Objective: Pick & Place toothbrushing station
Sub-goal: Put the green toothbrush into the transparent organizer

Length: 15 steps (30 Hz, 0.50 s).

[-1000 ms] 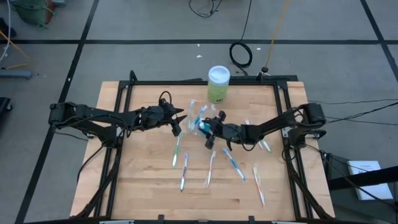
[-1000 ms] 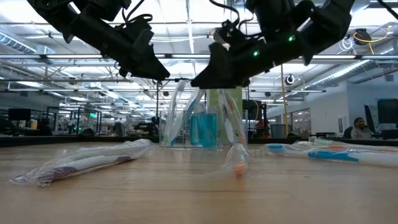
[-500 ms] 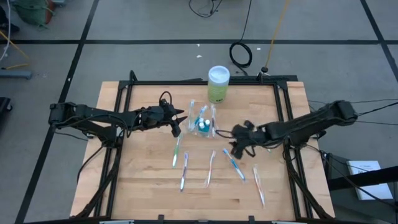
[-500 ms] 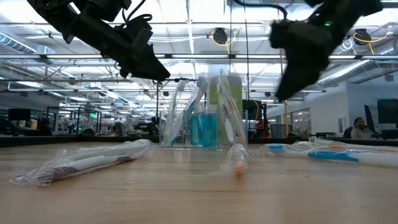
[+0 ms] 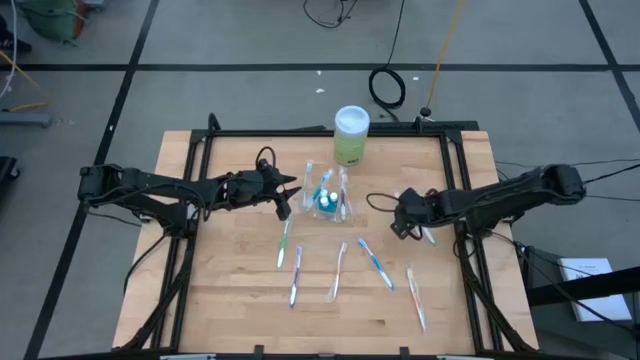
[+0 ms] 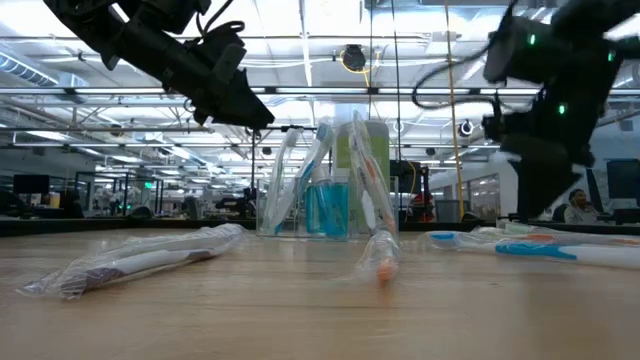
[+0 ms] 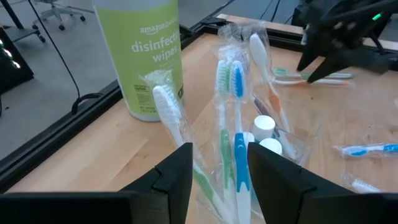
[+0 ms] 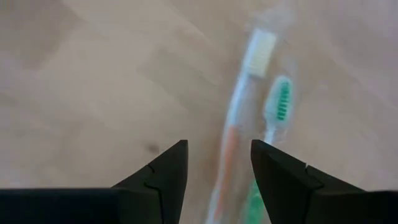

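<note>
High view: wrapped toothbrushes (image 5: 337, 272) surround the station (image 5: 328, 198) (canister (image 5: 351, 135) behind); both hands apart.

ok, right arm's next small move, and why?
Probably lower the open right hand onto the wrapped orange-handled toothbrush lying flat beside a green-bristled toothbrush: its fingers already straddle it, and nothing is held yet.

Even, bright overhead light from ceiling strips (image 6: 300, 40) glares behind the dark silhouetted arms, shadows on the table (image 5: 240, 290) stay faint, and the right wrist view is motion-blurred.
</note>
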Tool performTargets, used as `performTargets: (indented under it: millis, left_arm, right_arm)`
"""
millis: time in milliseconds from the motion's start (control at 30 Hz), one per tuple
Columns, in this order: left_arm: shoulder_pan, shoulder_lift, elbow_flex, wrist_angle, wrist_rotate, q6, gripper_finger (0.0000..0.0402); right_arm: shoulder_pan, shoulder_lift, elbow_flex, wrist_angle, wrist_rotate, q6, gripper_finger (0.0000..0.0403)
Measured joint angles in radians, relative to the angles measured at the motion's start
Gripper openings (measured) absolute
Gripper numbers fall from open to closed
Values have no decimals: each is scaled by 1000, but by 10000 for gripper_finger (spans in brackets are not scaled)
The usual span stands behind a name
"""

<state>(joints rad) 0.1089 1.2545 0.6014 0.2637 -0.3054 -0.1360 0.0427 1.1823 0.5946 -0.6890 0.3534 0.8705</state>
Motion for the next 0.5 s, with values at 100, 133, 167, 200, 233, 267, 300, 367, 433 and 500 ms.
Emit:
performTargets:
  millis: [100,133,167,200,233,267,300,367,433,500]
  left_arm:
    - [0,0,0,12,0,1,157]
    - [0,0,0,16,0,1,157]
    - [0,0,0,21,0,1,157]
    - [0,0,0,26,0,1,157]
    - [0,0,0,27,0,1,157]
    - [0,0,0,28,0,1,157]
    - [0,0,0,26,0,1,157]
    - [0,0,0,26,0,1,157]
    - [0,0,0,26,-1,1,157]
    - [1,0,0,26,-5,1,157]
  right_arm:
    - [-54,0,-80,93,-45,-3,166]
    - [-67,-1,-103,121,-54,-3,166]
    - [-77,-3,-121,150,-63,0,166]
    - [-84,-4,-137,174,-71,1,166]
    - [-89,-5,-150,186,-73,0,166]
    - [-89,-5,-159,190,-74,0,166]
    - [-89,-4,-163,194,-75,0,166]
    - [-88,-4,-160,196,-78,-5,166]
    - [-88,-16,-147,195,-81,-23,166]
    - [-88,-32,-127,182,-98,-36,166]
